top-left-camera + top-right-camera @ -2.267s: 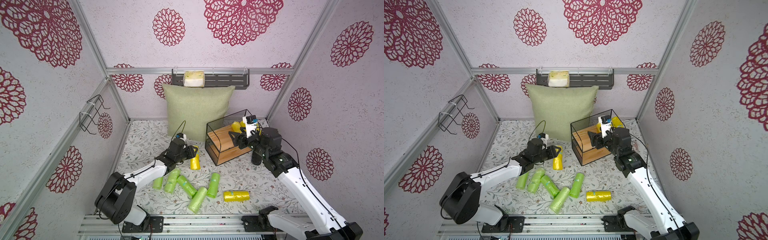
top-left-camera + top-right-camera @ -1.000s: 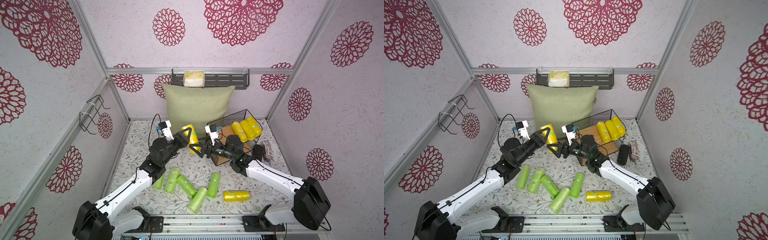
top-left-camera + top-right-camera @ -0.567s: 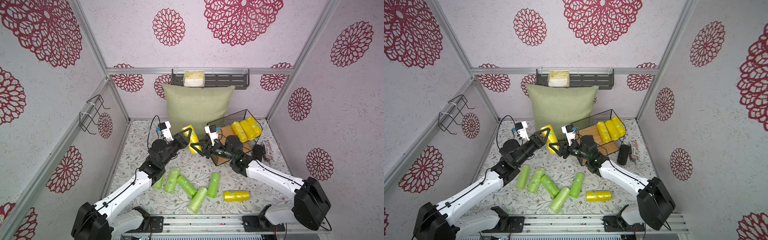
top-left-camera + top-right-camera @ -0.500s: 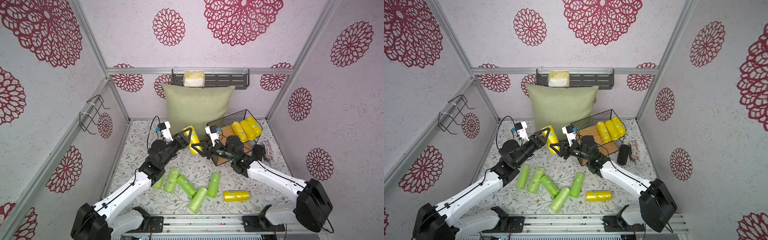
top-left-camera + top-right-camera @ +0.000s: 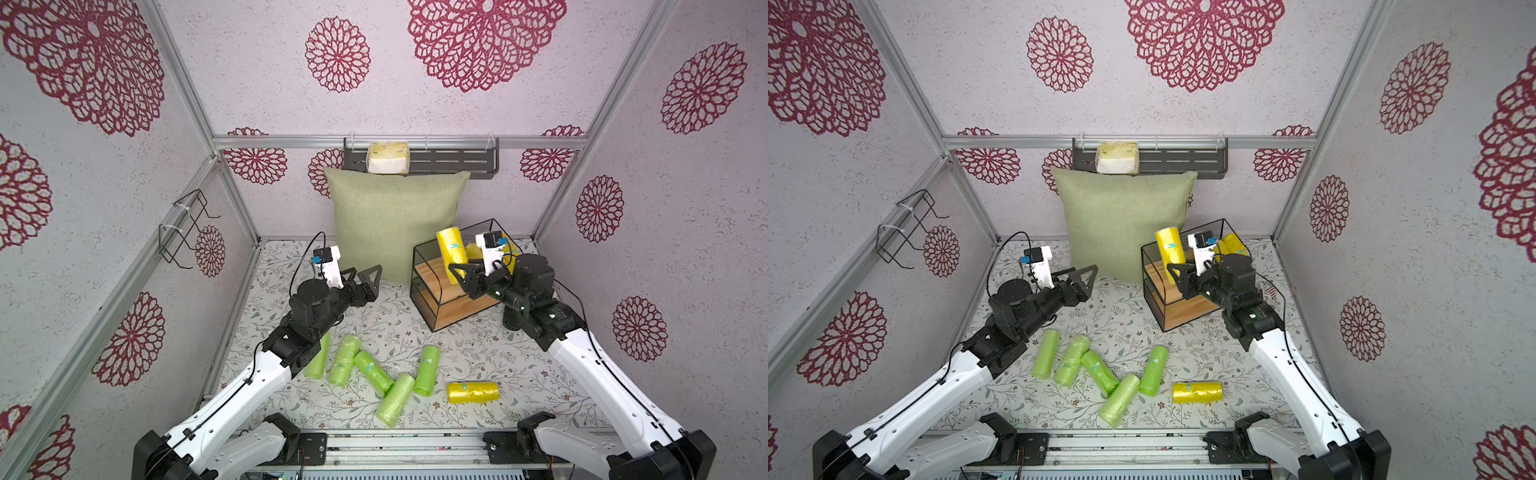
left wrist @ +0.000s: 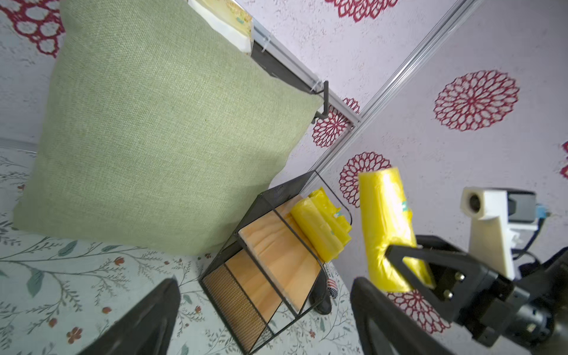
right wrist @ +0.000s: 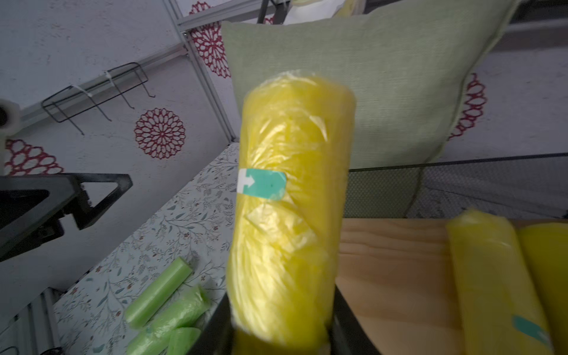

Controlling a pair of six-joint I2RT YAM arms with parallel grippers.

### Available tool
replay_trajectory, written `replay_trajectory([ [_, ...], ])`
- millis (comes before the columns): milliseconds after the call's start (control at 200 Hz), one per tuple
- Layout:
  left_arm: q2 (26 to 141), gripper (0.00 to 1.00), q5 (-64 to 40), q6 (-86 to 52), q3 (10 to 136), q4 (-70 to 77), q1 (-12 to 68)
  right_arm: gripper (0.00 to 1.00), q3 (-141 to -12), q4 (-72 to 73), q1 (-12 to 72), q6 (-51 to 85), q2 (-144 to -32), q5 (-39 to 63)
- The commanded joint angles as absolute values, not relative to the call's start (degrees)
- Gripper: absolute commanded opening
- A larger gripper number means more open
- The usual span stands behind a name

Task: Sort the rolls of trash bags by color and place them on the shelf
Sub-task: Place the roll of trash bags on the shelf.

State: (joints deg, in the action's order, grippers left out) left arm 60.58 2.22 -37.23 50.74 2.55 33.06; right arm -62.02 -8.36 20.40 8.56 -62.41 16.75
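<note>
Far left, the wire holder point(image 5: 183, 232) hangs bare on the side wall. Now the left gripper point(image 5: 363, 272), out over the floor in front of the pillow point(image 5: 395, 224): fingers point(image 5: 1086, 276) spread wide, nothing between them. Its own wrist view says the same, both fingers far apart with only floor and shelf showing between.

Down front, the green rolls: five on the floor in a loose cluster, one point(image 5: 318, 357) tucked against the left arm, then a second point(image 5: 347, 359), a third point(image 5: 372, 372), a fourth point(image 5: 395, 399) nearest the rail, and a fifth point(image 5: 428, 370). None on the shelf.

Just right of them, a stray roll point(image 5: 471, 392), yellow, lies alone on the floor.

On to the shelf point(image 5: 461, 311), right of the pillow. The right gripper point(image 5: 459, 272) is pinching the yellow roll point(image 5: 451, 249) by its lower end, fingers pressed into the plastic. The roll stands nearly upright, lifted clear of the boards, over the shelf's pillow-side end in both top views; its teal sticker point(image 7: 261, 184) faces the right wrist camera.

Further right, the shelved rolls point(image 6: 316, 233), yellow too, lie side by side on the upper board. The lower board is bare.
</note>
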Motion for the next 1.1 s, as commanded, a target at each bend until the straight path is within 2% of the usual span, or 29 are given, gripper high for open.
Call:
replay_trajectory([
  [0,62.7,0.92,0.6,-31.6,54.7,-7.1,32.9,0.37,-66.7,-16.5,18.0,0.3,-62.6,10.0],
  [115,64.1,0.91,-0.6,-31.6,55.6,-7.3,33.1,0.37,-70.1,-21.4,17.7,-3.5,-65.9,1.9],
  [250,65.1,0.91,-0.9,-32.1,55.6,-6.3,33.3,0.38,-72.6,-23.0,18.2,-5.2,-69.8,-2.2],
  [590,65.8,0.91,-0.9,-32.6,55.6,-6.2,33.3,0.40,-77.1,-25.7,25.0,-9.1,-80.7,-16.0],
  [855,65.7,0.91,-1.0,-32.6,55.4,-6.2,33.3,0.43,-79.0,-27.1,27.6,-11.0,-86.1,-22.9],
  [1095,65.8,0.91,-1.1,-32.5,55.4,-6.3,33.4,0.50,-78.8,-27.3,28.2,-12.0,-86.8,-25.5],
])
